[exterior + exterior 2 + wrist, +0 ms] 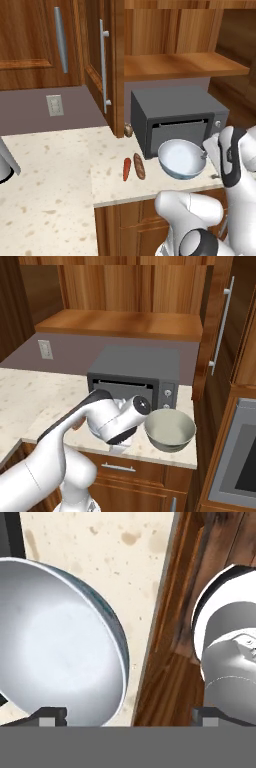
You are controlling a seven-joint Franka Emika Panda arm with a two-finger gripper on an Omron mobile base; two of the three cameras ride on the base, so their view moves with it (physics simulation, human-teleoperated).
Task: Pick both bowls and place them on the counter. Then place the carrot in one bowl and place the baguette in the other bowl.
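Right beside my spread, empty fingers (129, 714) sits the round pale-blue-lined bowl (181, 159) on the beige speckled stone table (60, 170) before the dark microwave (175, 120); beyond it lie the orange-red carrot (126, 169) and stubby brown baguette (139, 166), side by side.

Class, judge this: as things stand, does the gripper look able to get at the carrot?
Probably yes: the carrot lies bare on the counter beside the baguette, nothing over it; the open gripper sits by the bowl nearby.
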